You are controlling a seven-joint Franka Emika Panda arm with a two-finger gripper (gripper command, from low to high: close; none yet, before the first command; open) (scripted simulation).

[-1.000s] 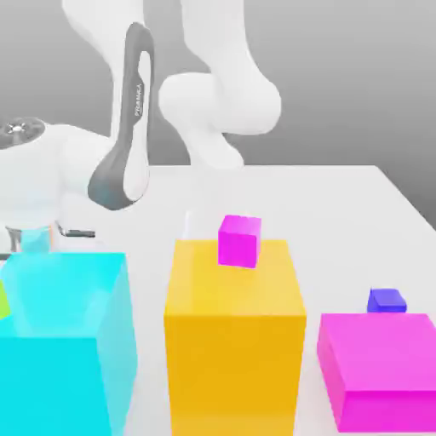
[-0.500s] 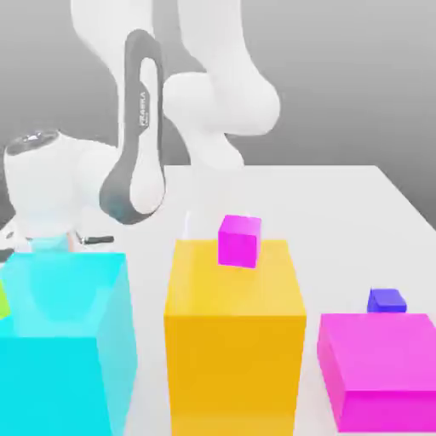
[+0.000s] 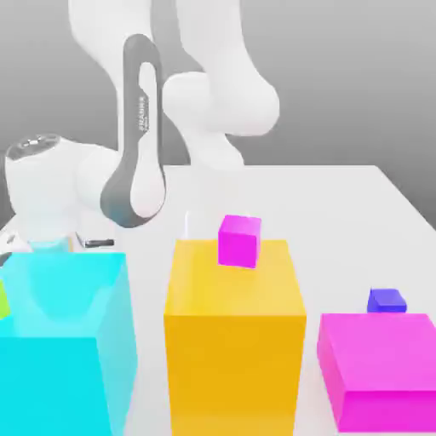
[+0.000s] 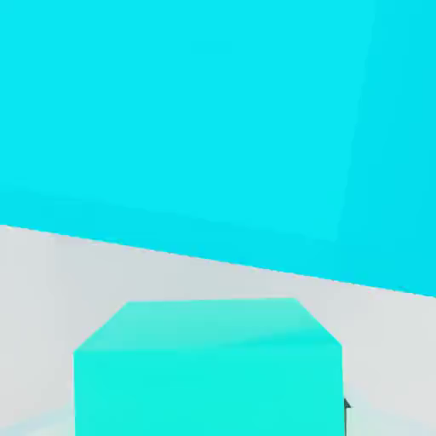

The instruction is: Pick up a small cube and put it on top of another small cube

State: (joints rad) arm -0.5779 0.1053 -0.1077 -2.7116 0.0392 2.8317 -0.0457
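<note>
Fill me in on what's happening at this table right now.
The robot arm has its hand down behind the large cyan block. The hand view shows the small teal-green cube right at the gripper, which has shut. The tiny blue-violet cube it belongs on sits behind the magenta block, untouched.
</note>
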